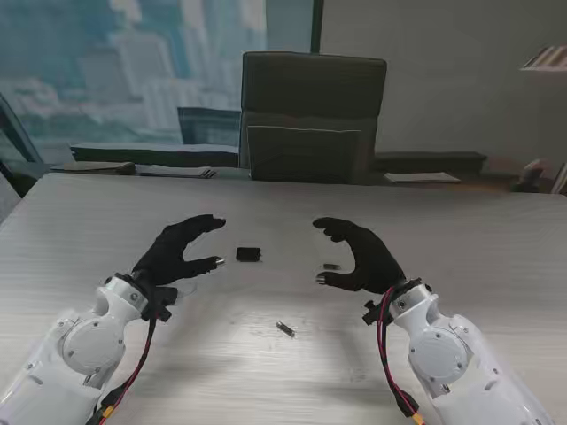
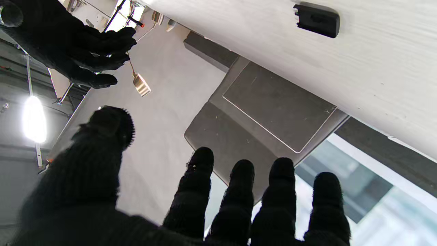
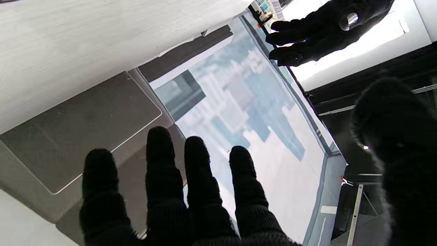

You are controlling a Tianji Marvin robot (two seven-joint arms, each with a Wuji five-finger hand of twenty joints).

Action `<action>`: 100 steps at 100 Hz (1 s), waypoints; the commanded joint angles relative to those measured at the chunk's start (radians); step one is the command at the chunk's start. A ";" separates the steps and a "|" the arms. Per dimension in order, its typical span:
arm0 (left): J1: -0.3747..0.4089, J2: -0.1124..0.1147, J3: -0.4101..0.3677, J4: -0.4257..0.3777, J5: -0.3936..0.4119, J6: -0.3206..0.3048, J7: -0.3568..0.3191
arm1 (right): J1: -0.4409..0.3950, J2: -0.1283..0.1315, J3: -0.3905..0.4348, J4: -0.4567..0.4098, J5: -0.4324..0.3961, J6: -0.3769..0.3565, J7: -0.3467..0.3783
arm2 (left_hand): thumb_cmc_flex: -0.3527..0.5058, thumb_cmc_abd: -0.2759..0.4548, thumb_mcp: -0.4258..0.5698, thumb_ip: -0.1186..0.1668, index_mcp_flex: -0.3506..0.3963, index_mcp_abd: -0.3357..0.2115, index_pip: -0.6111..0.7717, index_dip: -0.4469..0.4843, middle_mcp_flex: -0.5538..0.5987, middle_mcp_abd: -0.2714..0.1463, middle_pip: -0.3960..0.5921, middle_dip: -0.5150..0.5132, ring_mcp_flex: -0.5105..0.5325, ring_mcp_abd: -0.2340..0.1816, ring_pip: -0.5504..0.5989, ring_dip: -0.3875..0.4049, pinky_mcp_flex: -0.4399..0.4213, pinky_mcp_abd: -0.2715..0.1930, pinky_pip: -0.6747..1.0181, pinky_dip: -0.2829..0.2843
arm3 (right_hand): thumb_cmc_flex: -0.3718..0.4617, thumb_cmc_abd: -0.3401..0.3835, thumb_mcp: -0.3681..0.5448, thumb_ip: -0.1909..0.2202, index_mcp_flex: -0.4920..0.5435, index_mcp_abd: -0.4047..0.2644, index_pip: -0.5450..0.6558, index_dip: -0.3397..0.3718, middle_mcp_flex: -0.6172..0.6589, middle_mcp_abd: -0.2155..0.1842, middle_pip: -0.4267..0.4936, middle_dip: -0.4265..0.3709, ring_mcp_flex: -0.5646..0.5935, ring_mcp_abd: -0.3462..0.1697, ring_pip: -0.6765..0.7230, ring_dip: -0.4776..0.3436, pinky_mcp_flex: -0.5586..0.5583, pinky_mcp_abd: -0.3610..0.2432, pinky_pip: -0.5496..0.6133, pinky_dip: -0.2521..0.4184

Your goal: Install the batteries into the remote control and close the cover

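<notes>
White arms enter from the near corners; both hands are empty, fingers spread and curled, palms facing each other above the surface. Nearest to me, a small dark cylinder, probably a battery (image 1: 284,328), lies between the wrists. Farther out, the left hand (image 1: 182,251) hovers just beside a small black piece (image 1: 248,254), likely the cover. The right hand (image 1: 359,257) hangs near a second small item (image 1: 331,266), too small to identify. No remote body can be made out.

Procedure: confirm each part first. Lower one hand squarely over the battery, pinch with thumb and forefinger along its length, and prevent rolling. A chair (image 1: 312,115) stands beyond the far edge.
</notes>
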 commanded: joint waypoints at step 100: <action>0.041 0.059 -0.168 -0.121 0.578 0.286 -0.184 | 0.061 -0.010 -0.076 0.044 -0.002 0.085 0.006 | -0.064 -0.058 0.273 -0.032 0.031 -0.001 0.110 0.025 0.032 -0.027 0.117 0.020 0.009 -0.020 0.059 0.019 0.004 -0.004 0.113 0.004 | 0.016 0.029 -0.047 0.006 0.011 -0.025 0.039 -0.025 0.014 -0.020 0.015 0.011 0.002 -0.016 0.042 0.010 0.015 0.001 -0.040 0.080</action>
